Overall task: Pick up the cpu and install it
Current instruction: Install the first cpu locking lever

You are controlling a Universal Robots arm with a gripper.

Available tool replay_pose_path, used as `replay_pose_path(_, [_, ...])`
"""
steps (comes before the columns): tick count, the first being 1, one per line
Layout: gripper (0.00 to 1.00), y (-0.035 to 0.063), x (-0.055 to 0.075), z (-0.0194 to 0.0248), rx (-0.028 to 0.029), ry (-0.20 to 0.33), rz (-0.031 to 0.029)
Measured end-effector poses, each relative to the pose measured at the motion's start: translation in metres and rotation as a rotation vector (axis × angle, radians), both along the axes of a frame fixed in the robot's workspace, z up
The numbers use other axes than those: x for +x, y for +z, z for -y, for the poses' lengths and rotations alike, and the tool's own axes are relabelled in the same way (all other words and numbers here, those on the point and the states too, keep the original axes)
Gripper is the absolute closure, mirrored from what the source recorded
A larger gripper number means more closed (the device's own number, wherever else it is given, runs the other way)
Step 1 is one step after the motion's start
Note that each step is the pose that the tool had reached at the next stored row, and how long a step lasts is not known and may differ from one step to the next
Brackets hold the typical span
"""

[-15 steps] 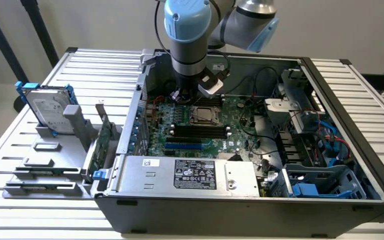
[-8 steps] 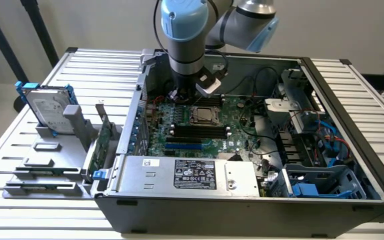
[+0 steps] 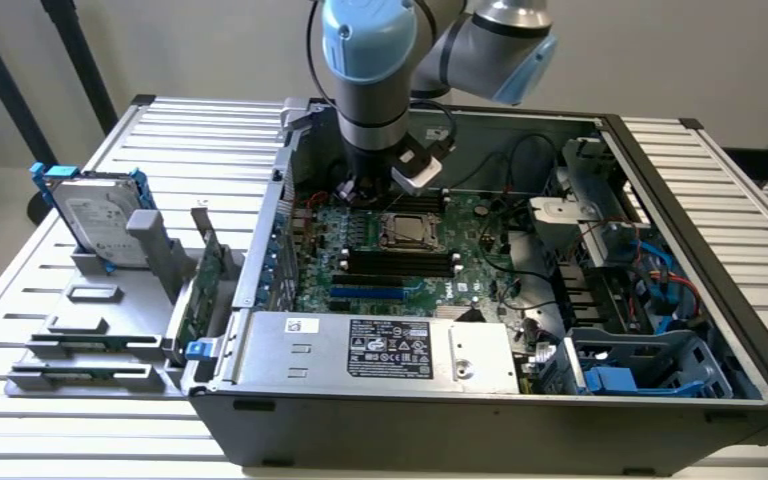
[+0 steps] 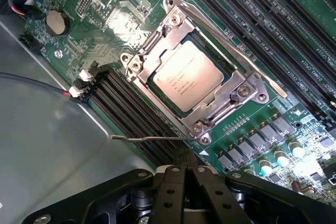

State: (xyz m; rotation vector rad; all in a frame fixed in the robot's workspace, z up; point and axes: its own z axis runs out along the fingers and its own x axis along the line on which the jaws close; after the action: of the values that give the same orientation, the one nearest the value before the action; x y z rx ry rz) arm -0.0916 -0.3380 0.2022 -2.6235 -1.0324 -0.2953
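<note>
- A green motherboard [image 3: 471, 262] is seen directly below the claw [image 4: 184, 153], inside an open grey computer case [image 3: 491, 425].
- Black memory slots [image 4: 126, 106] are set just beside the claw.
- A round coin battery [image 4: 56, 22] is mounted well apart from the claw.
- A labelled power supply [image 3: 384, 350] is fitted apart from the claw.
- A silver hard drive [image 3: 91, 215] with blue rails is stood upright in a grey holder [image 3: 157, 248] on the slatted desk [image 3: 91, 435], outside the case, far from the claw.

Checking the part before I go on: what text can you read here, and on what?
None reads clearly.
cpu: printed lines, too blurred.
Power supply label: too small.
Hard drive label: too small.
Board markings: too small.
</note>
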Motion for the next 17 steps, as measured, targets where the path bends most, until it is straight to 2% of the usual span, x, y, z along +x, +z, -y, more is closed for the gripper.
replay_pose_path(5, [0.89,-0.0022,0.0032,0.0,0.0001,0.01,0.0033])
replay_pose_path(17, [0.89,-0.0023,0.0052,0.0004,0.0019,0.013,0.0038])
